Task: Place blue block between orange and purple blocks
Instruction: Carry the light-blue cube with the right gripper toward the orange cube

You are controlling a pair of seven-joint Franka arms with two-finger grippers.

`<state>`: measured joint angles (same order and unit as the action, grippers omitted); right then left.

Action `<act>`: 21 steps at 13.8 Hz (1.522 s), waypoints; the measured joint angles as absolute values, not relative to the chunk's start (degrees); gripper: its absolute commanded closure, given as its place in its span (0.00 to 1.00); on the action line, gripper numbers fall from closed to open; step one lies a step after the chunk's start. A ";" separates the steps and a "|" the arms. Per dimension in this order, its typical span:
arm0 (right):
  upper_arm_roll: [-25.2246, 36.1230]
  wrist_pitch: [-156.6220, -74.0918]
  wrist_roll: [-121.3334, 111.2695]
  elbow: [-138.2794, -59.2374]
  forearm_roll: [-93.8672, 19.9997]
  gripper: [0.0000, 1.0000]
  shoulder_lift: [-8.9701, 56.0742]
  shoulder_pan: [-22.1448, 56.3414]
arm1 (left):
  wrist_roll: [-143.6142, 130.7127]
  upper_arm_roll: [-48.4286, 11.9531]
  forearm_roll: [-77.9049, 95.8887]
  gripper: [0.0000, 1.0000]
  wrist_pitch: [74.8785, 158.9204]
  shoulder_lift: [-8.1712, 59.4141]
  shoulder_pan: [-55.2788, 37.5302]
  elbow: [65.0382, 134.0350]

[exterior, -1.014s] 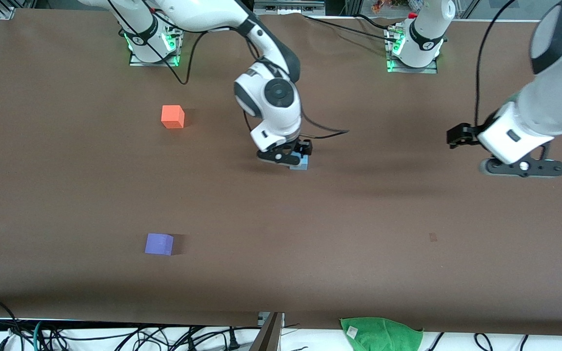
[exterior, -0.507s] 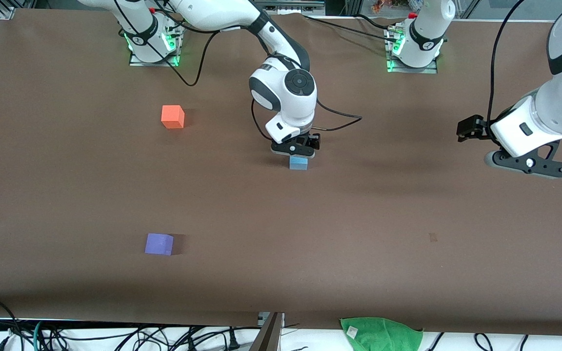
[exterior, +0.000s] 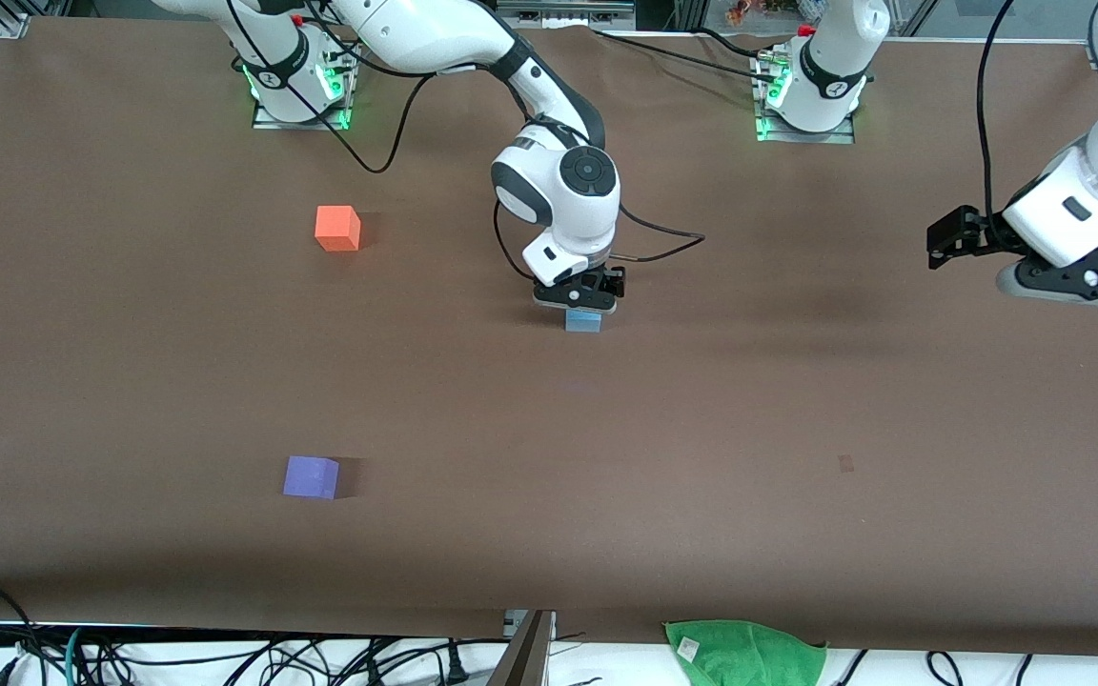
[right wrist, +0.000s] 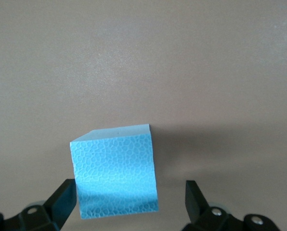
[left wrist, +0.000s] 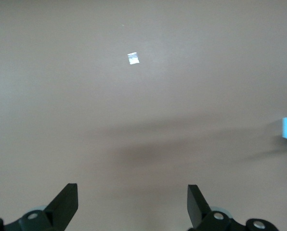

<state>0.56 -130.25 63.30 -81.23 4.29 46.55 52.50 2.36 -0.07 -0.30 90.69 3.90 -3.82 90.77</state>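
The right gripper is hanging spread wide just above the blue block at mid-worktop, fingers straddling it for a grasp, nothing yet gripped. The orange block and purple block are sitting well apart toward the right arm's end, leaving a gap. The left gripper is waiting, spread and empty.

High front camera faces the bases; wrist cameras look down, sharing the blue block.
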 measured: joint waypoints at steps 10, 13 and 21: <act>0.60 -131.79 63.54 -81.10 4.36 0.58 47.46 52.80 | -2.79 0.33 1.10 0.00 89.73 2.83 -3.93 91.55; 1.60 -131.65 63.05 -80.50 4.44 0.58 47.37 52.53 | -3.65 -0.98 1.11 0.00 88.93 2.60 -4.29 91.55; 2.67 -114.27 44.55 -81.29 1.70 0.57 38.50 40.33 | -4.21 -1.99 1.11 0.00 87.34 1.95 -4.72 91.02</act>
